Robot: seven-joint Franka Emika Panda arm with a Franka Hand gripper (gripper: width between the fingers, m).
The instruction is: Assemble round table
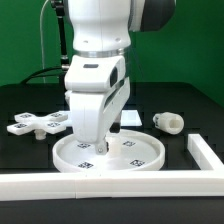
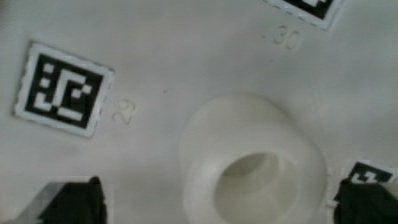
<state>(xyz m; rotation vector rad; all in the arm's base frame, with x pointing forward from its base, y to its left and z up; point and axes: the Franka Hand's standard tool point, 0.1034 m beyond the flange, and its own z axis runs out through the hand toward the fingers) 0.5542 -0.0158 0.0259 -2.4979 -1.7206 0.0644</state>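
Observation:
The large rimmed round disc (image 1: 110, 152) lies flat on the black table near the front, with tags on its face. My gripper (image 1: 99, 147) hangs straight down over its middle, fingers just above or touching the surface. In the wrist view the disc (image 2: 160, 150) fills the picture, showing its raised central socket (image 2: 249, 160) and a tag (image 2: 63, 88). The dark fingertips (image 2: 71, 203) stand wide apart on either side of the socket, open, with nothing held. The short cylindrical post (image 1: 169, 122) lies on its side at the exterior view's right. The cross-shaped piece (image 1: 38, 124) lies at the left.
A long white border rail (image 1: 120, 185) runs along the table's front and turns up the exterior view's right side (image 1: 208, 152). A green wall stands behind the table.

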